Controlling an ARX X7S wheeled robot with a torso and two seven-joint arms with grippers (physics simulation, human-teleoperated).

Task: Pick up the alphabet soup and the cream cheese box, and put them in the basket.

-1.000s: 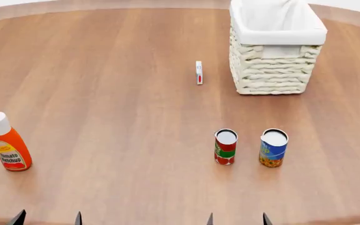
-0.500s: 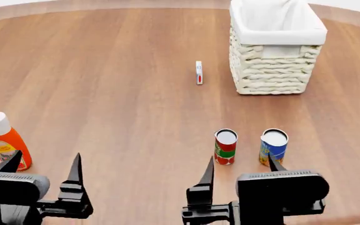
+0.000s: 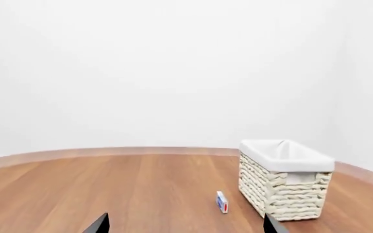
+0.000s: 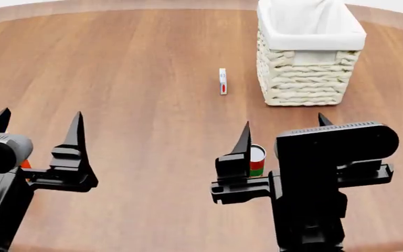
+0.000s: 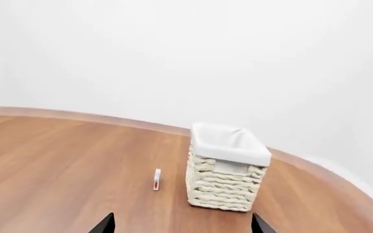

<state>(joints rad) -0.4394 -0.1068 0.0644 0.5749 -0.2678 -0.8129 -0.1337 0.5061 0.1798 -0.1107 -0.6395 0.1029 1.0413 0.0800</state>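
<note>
Fingers of the left gripper (image 4: pixel 37 123) and the right gripper (image 4: pixel 283 131) are held spread wide, nothing between them. Beyond the right fingertips, the cream cheese box (image 4: pixel 222 81) is seen on edge on the table (image 4: pixel 117 68), just beside the basket (image 4: pixel 306 52). A red and green can (image 4: pixel 257 160) shows between the right fingers; the alphabet soup is hidden

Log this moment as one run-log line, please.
left tool open, empty | right tool open, empty | cream cheese box on table beside basket | alphabet soup hidden
</note>
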